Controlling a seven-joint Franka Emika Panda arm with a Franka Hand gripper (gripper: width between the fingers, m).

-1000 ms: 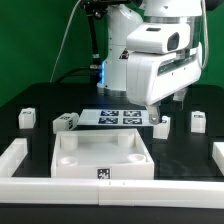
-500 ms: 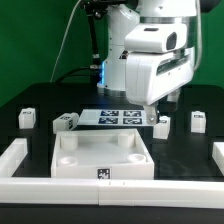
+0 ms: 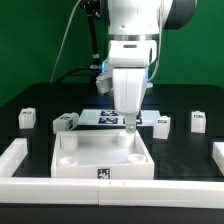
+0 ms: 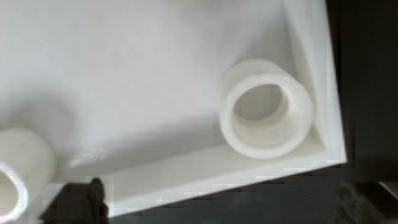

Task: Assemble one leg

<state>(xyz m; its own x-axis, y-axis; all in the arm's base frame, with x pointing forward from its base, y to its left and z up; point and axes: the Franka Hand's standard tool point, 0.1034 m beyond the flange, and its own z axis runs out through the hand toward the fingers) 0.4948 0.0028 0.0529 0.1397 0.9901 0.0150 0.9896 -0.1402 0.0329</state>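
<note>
Several small white legs with black-and-white tags sit on the black table: one upright at the exterior view's far left [image 3: 26,118], one lying near the marker board [image 3: 65,122], one just right of my gripper [image 3: 160,123] and one at the far right [image 3: 198,121]. My gripper [image 3: 128,128] points down over the far edge of the white tray-like piece [image 3: 103,160]. In the wrist view the gripper [image 4: 228,205] is open and empty, its dark fingertips [image 4: 80,200] wide apart above the tray's corner and a round socket [image 4: 267,108].
The marker board [image 3: 108,116] lies flat behind the tray, partly hidden by the arm. Low white walls run along the exterior view's left [image 3: 14,160], right [image 3: 217,155] and front [image 3: 110,190] of the table. A second socket [image 4: 15,180] shows at the wrist view's edge.
The arm has swung toward the exterior view's left, from above the leg right of the marker board to above the tray's far edge, and the wrist has turned. No leg has moved.
</note>
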